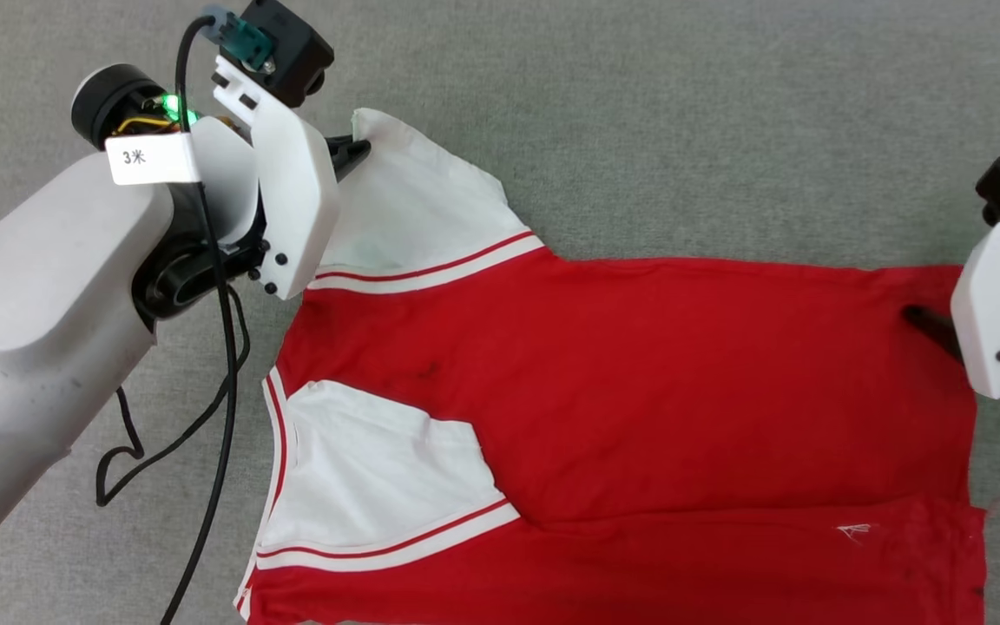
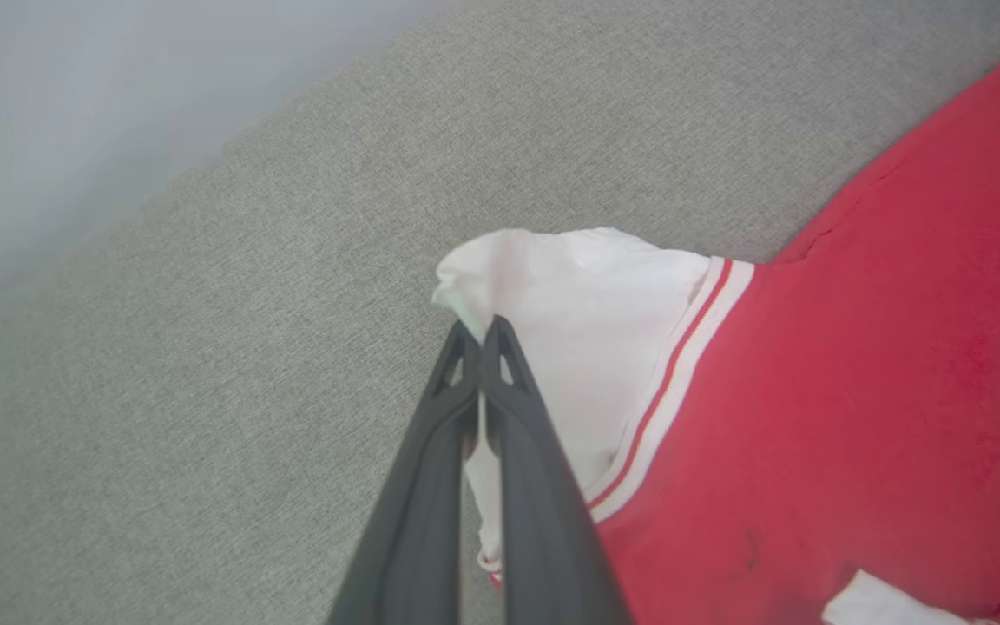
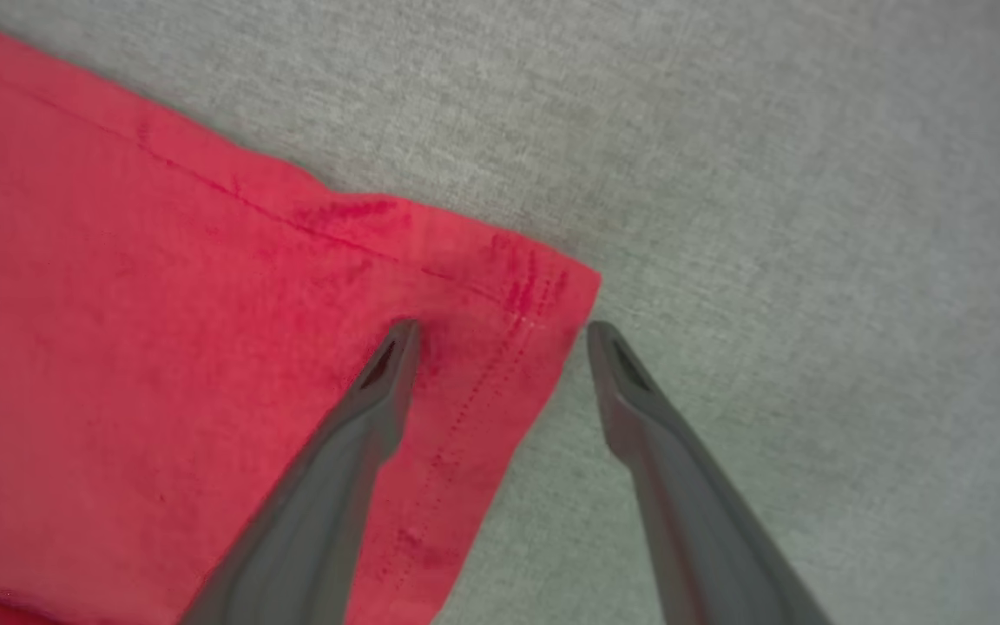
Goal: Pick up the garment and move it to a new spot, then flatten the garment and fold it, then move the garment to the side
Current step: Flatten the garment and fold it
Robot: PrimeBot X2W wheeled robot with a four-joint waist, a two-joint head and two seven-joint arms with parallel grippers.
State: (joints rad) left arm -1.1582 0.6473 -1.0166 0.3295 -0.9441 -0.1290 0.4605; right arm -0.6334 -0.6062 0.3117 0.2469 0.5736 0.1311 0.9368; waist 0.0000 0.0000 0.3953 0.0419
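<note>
Left gripper (image 2: pixel 481 332) on garment (image 1: pixel 639 391), shoulders leftward

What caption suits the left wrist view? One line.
Left gripper shut on a white sleeve of the garment.

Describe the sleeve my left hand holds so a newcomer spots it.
Find the red jersey spread on the grey surface. Two white sleeves sit at its left end; take the far sleeve, at the head view's top. Unlike the near sleeve folded onto the red body, it juts onto the grey, its tip pinched in the left hand.
</note>
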